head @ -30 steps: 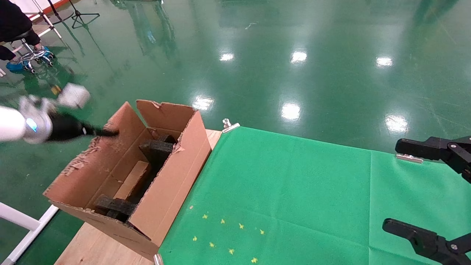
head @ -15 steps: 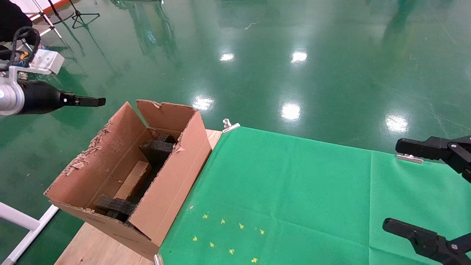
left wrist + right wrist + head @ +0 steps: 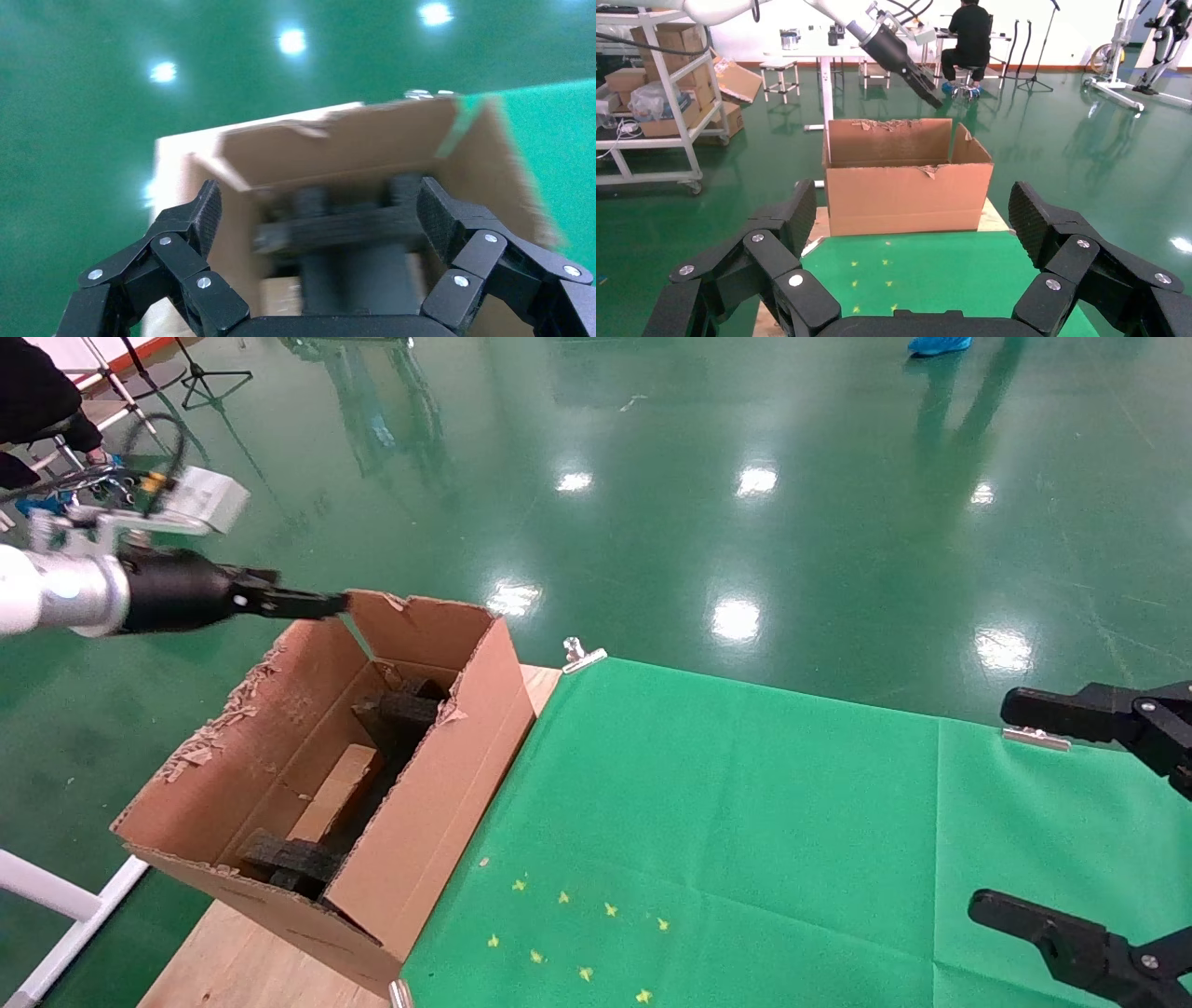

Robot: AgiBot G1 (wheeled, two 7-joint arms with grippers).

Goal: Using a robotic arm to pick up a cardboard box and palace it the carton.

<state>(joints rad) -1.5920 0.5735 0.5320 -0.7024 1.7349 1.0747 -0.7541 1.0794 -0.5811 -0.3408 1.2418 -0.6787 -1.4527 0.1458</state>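
Box (image 3: pixel 337 791) — lies in carton (image 3: pixel 424 784), between foam blocks. Judged light, stiff; I'd grip its long sides. My left gripper (image 3: pixel 316 217) — spread, empty, above the carton's far flap. Right gripper (image 3: pixel 916 210) spread, parked.

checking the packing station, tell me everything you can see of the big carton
The carton is large, brown corrugated cardboard, open on top with tall upright flaps whose edges are torn and frayed. It stands on the wooden tabletop at the left edge of the green cloth. Inside lie black foam blocks and the small cardboard box. The left claw hovers open above its far left corner, seemingly not touching it.
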